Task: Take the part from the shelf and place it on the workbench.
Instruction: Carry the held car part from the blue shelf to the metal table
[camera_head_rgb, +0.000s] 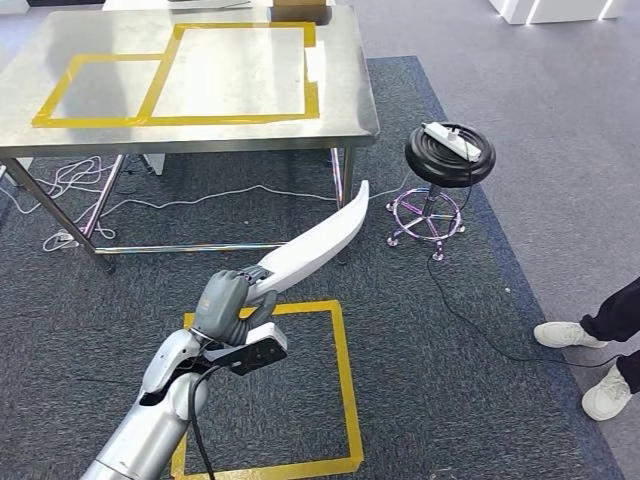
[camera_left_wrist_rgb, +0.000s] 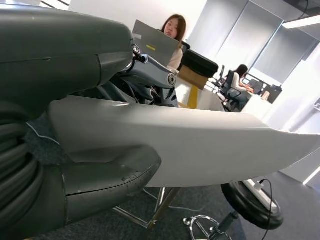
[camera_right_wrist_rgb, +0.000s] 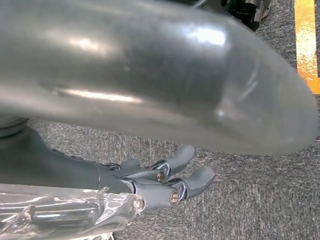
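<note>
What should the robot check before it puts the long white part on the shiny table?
1. Left hand holds the white part: ok, fingers wrap one end.
2. Grip balance: not ok, held at the end, most of the part sticks out unsupported.
3. Workbench top free: ok, the yellow taped rectangle looks bare.
4. Robot close enough: not ok, carpet lies between it and the bench.
5. Stool and its cable beside the path: cannot tell if they are clear of the swing.
6. Right hand free: ok, fingers apart, holding nothing.
</note>
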